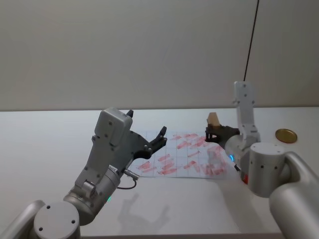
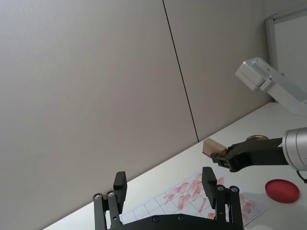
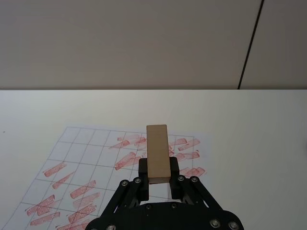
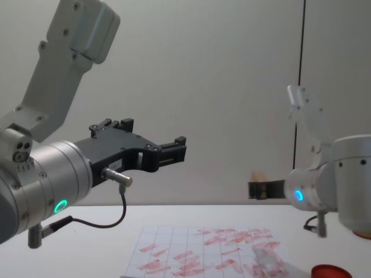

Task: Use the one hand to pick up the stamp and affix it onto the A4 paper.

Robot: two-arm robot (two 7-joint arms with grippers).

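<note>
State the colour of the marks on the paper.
Red marks, smeared across the paper and its faint grid; the right wrist view shows them best.

Stamp (image 1: pixel 214 119) above A4 paper (image 1: pixel 167 151), rightward

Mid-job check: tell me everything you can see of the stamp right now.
The stamp is a small rectangular block of pale tan wood, plain-faced, with no ink on the sides that show. The right tool is shut on one end of it, a black finger on either side, and the other end sticks out past the fingertips. It hangs in the air over the far right part of the A4 paper, well clear of the sheet, touching only the fingers.
</note>
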